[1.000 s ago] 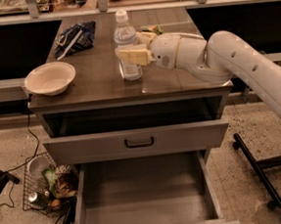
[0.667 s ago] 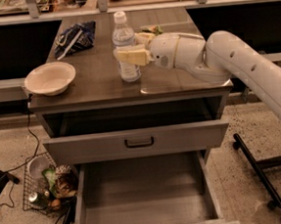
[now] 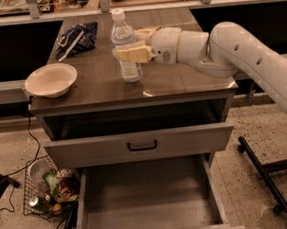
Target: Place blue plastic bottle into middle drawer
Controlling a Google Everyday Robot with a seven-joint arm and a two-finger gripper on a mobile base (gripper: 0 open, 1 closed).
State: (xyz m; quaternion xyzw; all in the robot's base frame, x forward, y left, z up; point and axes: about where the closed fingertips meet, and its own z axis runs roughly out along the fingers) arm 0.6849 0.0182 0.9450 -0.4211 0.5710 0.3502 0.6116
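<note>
Your gripper is up on the cabinet top, its cream fingers clamped on the blue plastic bottle, one across the front and one behind, and the bottle stands upright on the wood, cap up. Down below, the middle drawer is pulled wide open with its grey floor bare, under the shallower drawer with the dark handle. Off to your left sit a white bowl and a dark blue snack bag.
</note>
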